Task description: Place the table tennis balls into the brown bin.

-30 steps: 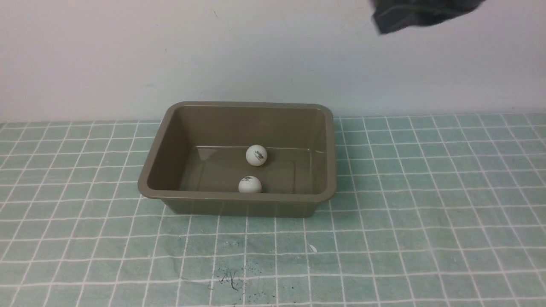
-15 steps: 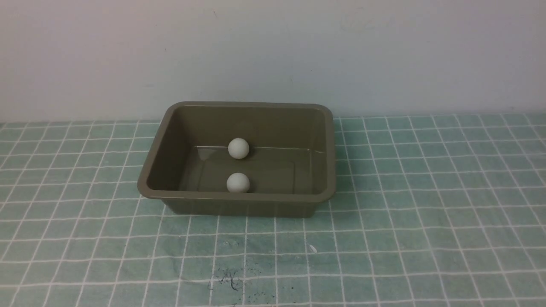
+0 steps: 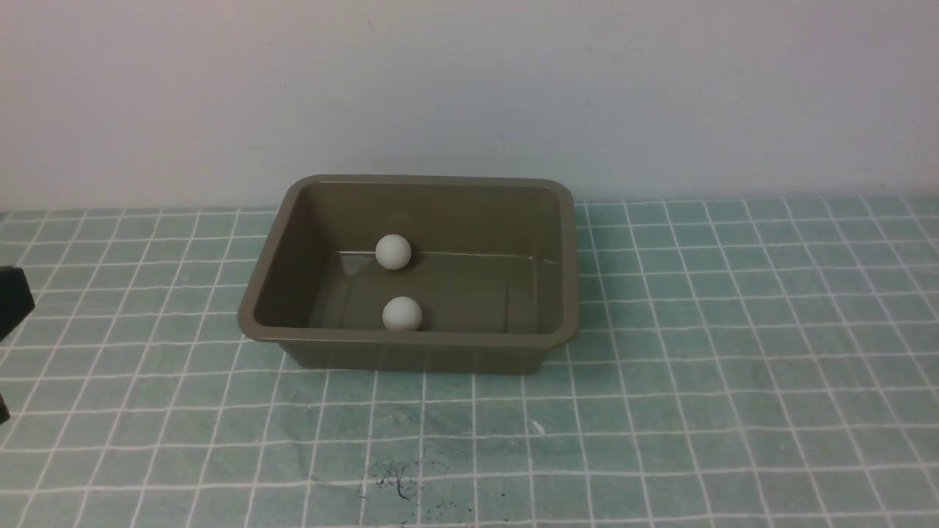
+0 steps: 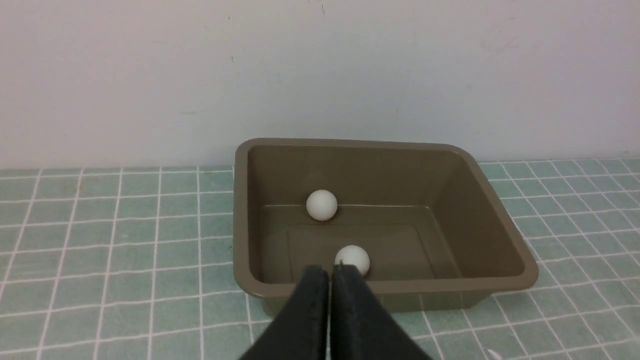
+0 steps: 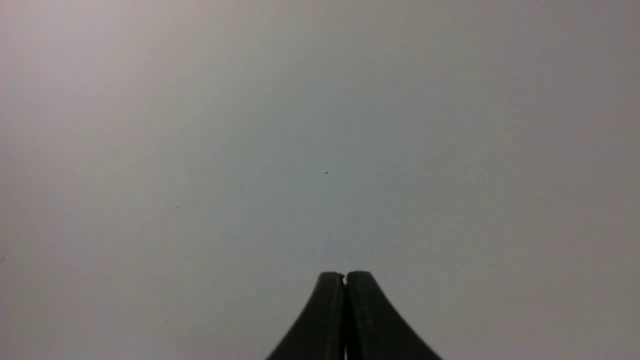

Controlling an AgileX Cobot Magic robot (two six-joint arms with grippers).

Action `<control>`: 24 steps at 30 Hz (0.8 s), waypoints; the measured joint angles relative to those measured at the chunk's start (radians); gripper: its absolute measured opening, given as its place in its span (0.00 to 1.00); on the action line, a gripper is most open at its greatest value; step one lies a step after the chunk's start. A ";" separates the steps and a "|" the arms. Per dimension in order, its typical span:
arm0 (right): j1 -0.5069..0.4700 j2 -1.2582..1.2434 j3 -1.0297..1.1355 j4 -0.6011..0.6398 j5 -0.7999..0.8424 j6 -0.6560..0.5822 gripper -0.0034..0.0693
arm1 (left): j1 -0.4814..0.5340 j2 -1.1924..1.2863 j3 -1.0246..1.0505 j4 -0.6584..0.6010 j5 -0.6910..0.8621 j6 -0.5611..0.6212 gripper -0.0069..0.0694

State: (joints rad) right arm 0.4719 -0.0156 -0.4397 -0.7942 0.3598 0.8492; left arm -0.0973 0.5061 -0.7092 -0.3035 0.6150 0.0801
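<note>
The brown bin [image 3: 260, 293] [image 4: 500, 200] stands on the checked cloth near the wall. Both table tennis balls lie inside it: one [image 3: 393, 251] [image 4: 321, 204] against the far wall, the other [image 3: 402, 313] [image 4: 354, 258] by the near wall. My left gripper [image 4: 329, 270] is shut and empty, hovering outside the bin in front of its near rim; in the front view only a dark part of the left arm [image 3: 13, 297] shows at the left edge. My right gripper [image 5: 345, 275] is shut with nothing in it and faces the bare wall; the front view does not show it.
A green cloth with a white grid [image 3: 733, 352] covers the table. A plain pale wall [image 3: 469, 88] stands right behind the bin. Dark ink marks [image 3: 396, 480] stain the cloth in front.
Both balls have rolled left inside the bin. The right arm has left the top right of the front view. A dark part of the left arm has appeared at the left edge.
</note>
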 joint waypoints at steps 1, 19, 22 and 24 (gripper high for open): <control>0.000 0.000 0.000 -0.024 0.000 0.004 0.03 | 0.000 0.000 0.004 -0.003 -0.001 0.000 0.08; 0.000 0.000 0.000 -0.074 -0.007 0.007 0.03 | 0.000 0.000 0.011 -0.023 0.006 -0.011 0.08; 0.000 0.000 0.000 -0.074 -0.007 0.007 0.03 | 0.000 0.000 0.012 -0.015 0.005 0.003 0.08; 0.000 0.000 0.000 -0.074 -0.007 0.007 0.03 | 0.000 0.000 0.026 0.005 0.002 0.023 0.08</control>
State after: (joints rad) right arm 0.4719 -0.0156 -0.4397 -0.8679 0.3527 0.8558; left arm -0.0973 0.5061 -0.6832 -0.2982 0.6173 0.1032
